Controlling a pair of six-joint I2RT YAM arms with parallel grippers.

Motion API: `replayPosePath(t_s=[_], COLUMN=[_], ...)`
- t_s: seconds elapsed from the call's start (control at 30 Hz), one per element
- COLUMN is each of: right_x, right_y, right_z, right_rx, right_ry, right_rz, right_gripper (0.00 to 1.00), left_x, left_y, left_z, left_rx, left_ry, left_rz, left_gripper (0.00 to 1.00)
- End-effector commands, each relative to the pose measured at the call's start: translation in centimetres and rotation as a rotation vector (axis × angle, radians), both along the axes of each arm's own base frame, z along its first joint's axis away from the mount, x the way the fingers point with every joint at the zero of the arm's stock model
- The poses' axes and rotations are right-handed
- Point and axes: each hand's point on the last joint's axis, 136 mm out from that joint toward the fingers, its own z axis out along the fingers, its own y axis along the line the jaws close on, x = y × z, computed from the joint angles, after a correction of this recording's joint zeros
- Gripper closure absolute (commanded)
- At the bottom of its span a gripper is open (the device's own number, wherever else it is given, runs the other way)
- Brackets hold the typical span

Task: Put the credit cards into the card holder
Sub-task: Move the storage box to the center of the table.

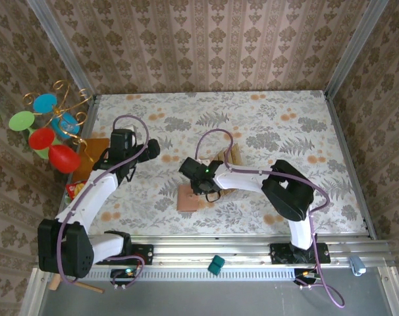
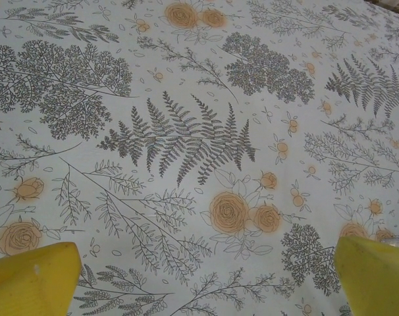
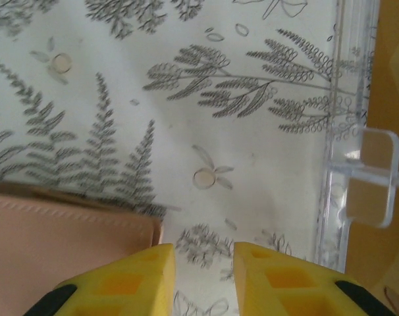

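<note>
The card holder [image 3: 61,243] lies flat on the floral tablecloth [image 3: 186,131], near the table's middle. Its corner is just beside the right gripper [image 3: 203,280], whose yellow fingers stand narrowly apart with cloth showing between them. The tan shape behind a clear stand [image 3: 357,178] is possibly the credit cards [image 1: 234,157]. The left gripper [image 2: 206,283] hovers spread wide above the cloth.

The left arm [image 1: 87,197] and right arm [image 1: 242,176] are white links joined by black housings, each trailed by a looping purple cable [image 1: 128,117]. The left tool [image 2: 206,263] has plain yellow fingers [image 2: 35,280]; the right tool [image 3: 203,253] has yellow fingers [image 3: 130,280] with square recesses and black trim.
</note>
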Motion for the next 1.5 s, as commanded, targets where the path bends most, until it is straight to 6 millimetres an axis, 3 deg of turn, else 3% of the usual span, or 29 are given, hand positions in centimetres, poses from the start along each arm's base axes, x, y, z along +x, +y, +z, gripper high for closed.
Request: replayPosePath(t_s=[0.0,0.6,0.93,1.03,1.23,1.47], right_x=[1.0,1.4,4.6,5.0,4.1,1.0], right_y=[-1.4,-11.2,-13.0,-12.3,-8.1,-2.8], right_z=[-0.9,-2.2,-1.4,-0.6,3.6,5.1], right_rx=[-0.004,-0.067,-0.049,-0.023,0.119,0.254], right_ry=[-0.014,-0.004,-0.013,-0.010,-0.018,0.018], right_rz=[-0.068,-0.206,-0.250,-0.209,-0.066,0.057], right_gripper=[0.71,0.71,0.70,0.69,0.61,0.32], left_x=[-0.1,-0.3,-0.7,-0.9,-2.5,-6.1], left_y=[0.0,-0.5,-1.0,-1.4,-2.6,-4.6], left_z=[1.3,1.0,0.0,-0.1,-1.5,-4.0], left_rx=[-0.028,-0.042,-0.039,-0.045,-0.070,-0.155], left_ry=[-0.020,-0.012,0.010,0.017,0.070,0.161], left_rz=[0.001,-0.009,-0.021,-0.034,-0.076,-0.142], left_gripper=[0.00,0.00,0.00,0.00,0.00,0.00])
